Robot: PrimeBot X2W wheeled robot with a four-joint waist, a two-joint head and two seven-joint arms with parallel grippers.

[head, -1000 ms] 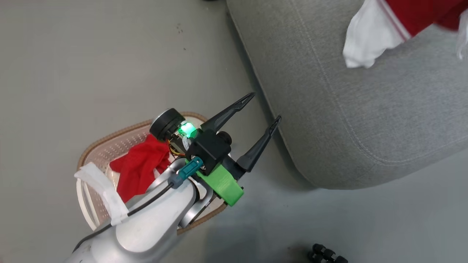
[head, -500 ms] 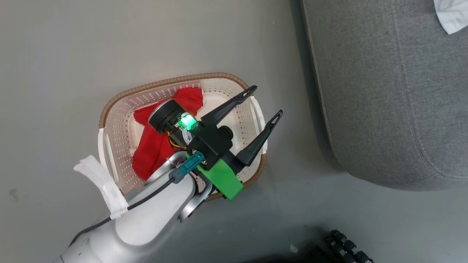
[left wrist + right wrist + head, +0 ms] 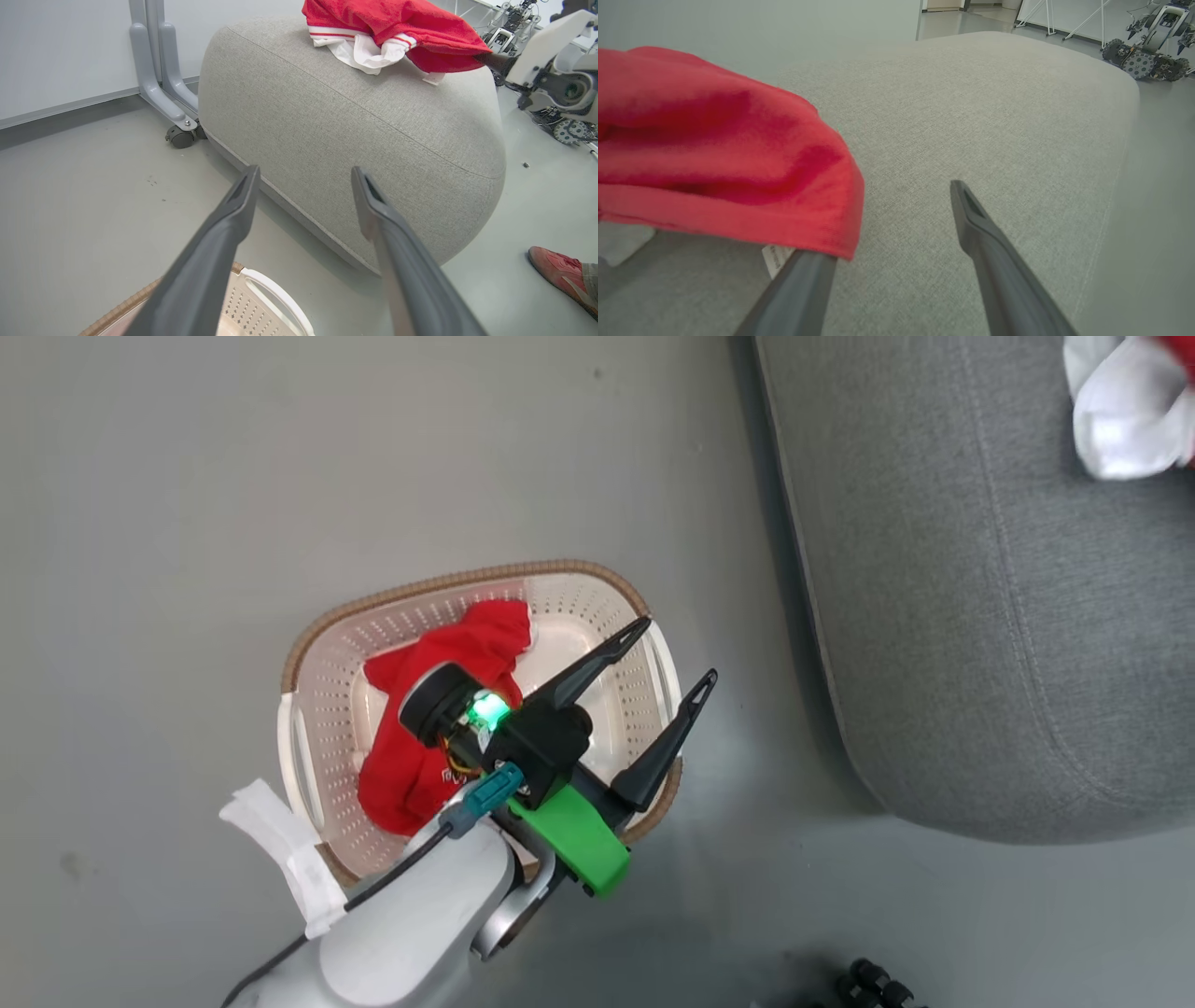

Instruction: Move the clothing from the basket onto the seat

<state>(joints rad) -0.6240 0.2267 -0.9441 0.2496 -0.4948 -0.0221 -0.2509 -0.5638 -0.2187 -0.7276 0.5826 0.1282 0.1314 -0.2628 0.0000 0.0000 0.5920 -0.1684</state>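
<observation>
Head view.
- Basket (image 3: pixel 420 590), on the floor (image 3: pixel 187 476), centre: one red garment (image 3: pixel 439 649) lying inside, bunched toward 9 o'clock.
- Left gripper (image 3: pixel 678 648): jaws wide and empty, poised over the basket's 3 o'clock end, likely lined up for the next pick.
- Seat (image 3: pixel 934 616): at 3 o'clock of the basket.
- Placed garment (image 3: pixel 397 23): on the seat's top, 1 o'clock.
- Right gripper (image 3: pixel 889 219): jaws apart, cloth draped over one finger, not pinched.

Both agape: left hand (image 3: pixel 679 648), right hand (image 3: pixel 899 186).
</observation>
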